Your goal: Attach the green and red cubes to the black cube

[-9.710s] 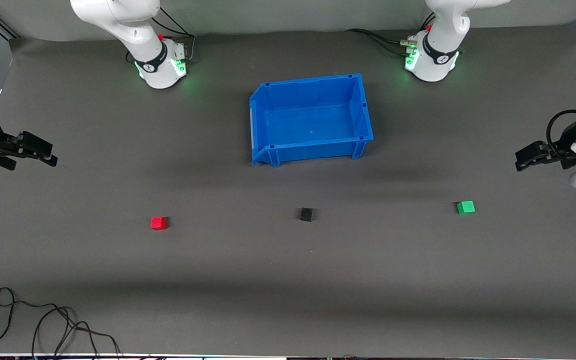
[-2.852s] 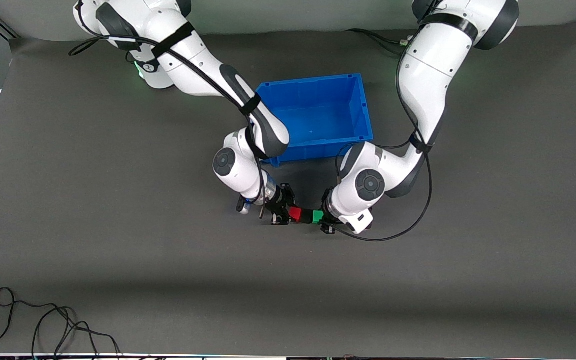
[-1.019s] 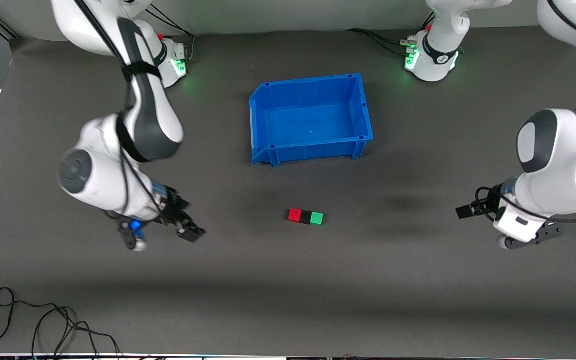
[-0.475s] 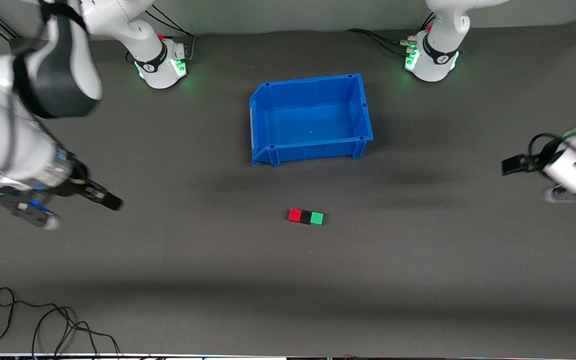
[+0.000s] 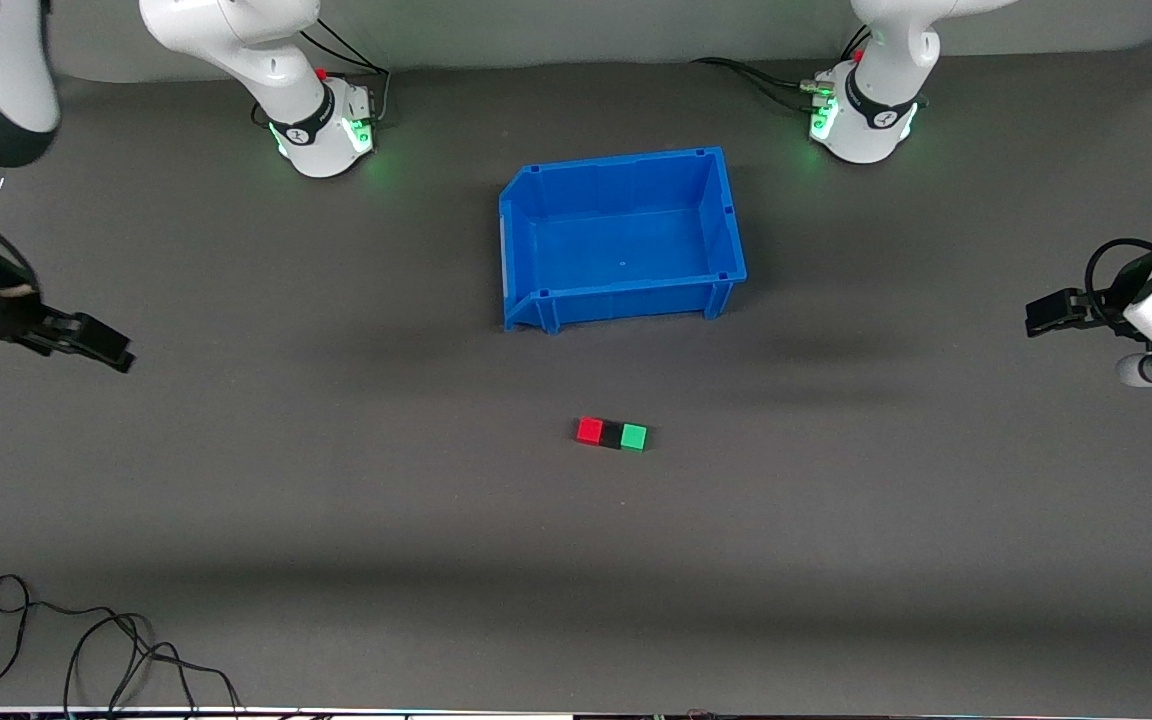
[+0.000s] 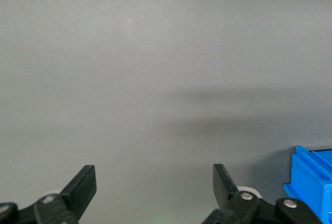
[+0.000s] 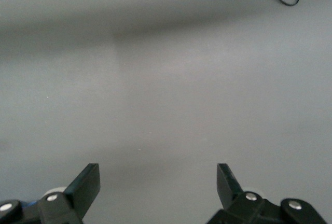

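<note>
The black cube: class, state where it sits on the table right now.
In the front view, the black cube sits between the red cube and green cube, touching both, nearer the camera than the blue bin.

Three cubes: one red cube (image 5: 590, 430), one black cube (image 5: 612, 434), one green cube (image 5: 634, 437); one blue bin (image 5: 726, 215).

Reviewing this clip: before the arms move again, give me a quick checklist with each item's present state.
1. Red cube touching the black cube: ok.
2. Green cube touching the black cube at its other end: ok.
3. Whether the three are truly latched together: cannot tell.
4. Left pincer open and holding nothing, at the left arm's end of the table: ok.
5. Right pincer open and holding nothing, at the right arm's end of the table: ok.
6. Blue bin apart from the cube row, which lies nearer the front camera: ok.
</note>
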`<move>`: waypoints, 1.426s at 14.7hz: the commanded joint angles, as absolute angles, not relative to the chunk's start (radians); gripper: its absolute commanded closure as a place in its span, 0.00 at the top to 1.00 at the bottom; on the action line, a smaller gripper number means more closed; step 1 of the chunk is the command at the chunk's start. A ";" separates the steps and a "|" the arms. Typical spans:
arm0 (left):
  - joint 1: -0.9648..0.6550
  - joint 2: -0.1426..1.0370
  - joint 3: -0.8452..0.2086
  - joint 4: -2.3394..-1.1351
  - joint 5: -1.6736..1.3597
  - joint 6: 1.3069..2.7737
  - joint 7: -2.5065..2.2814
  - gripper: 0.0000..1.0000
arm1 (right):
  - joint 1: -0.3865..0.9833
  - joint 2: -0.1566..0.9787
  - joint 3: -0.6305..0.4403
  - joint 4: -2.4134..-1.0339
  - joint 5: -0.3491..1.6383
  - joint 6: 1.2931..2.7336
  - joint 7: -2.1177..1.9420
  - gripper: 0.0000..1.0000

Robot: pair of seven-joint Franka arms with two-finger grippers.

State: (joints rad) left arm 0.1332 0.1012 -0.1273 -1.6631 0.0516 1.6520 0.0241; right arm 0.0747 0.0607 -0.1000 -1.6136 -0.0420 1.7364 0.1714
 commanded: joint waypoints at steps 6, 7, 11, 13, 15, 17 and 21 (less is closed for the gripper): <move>0.110 0.110 -0.126 -1.626 0.017 1.629 0.020 1.00 | -0.034 0.012 -0.028 -1.635 -0.051 1.710 -0.012 1.00; 0.110 0.113 -0.124 -1.626 0.017 1.632 0.020 1.00 | -0.032 0.014 -0.028 -1.635 -0.045 1.710 -0.012 1.00; 0.112 0.117 -0.123 -1.640 0.020 1.647 0.031 1.00 | -0.031 0.017 -0.028 -1.638 -0.034 1.709 -0.009 1.00; 0.109 0.117 -0.123 -1.638 0.017 1.673 0.020 1.00 | -0.029 0.017 -0.028 -1.632 -0.003 1.689 0.000 1.00; 0.101 0.117 -0.124 -1.640 0.017 1.678 0.018 1.00 | -0.028 0.017 -0.028 -1.625 -0.002 1.668 0.002 1.00; 0.103 0.117 -0.124 -1.637 0.017 1.674 0.018 1.00 | -0.028 0.017 -0.028 -1.624 0.009 1.649 0.003 1.00; 0.107 0.121 -0.124 -1.637 0.017 1.671 0.021 1.00 | -0.025 0.020 -0.022 -1.617 0.012 1.631 0.003 1.00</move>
State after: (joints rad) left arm 0.1095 0.1161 -0.1276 -1.6467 0.0235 1.6698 0.0225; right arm -0.0261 0.0375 -0.0266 -1.6165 -0.0066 1.6462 0.0126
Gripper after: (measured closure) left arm 0.000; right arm 0.000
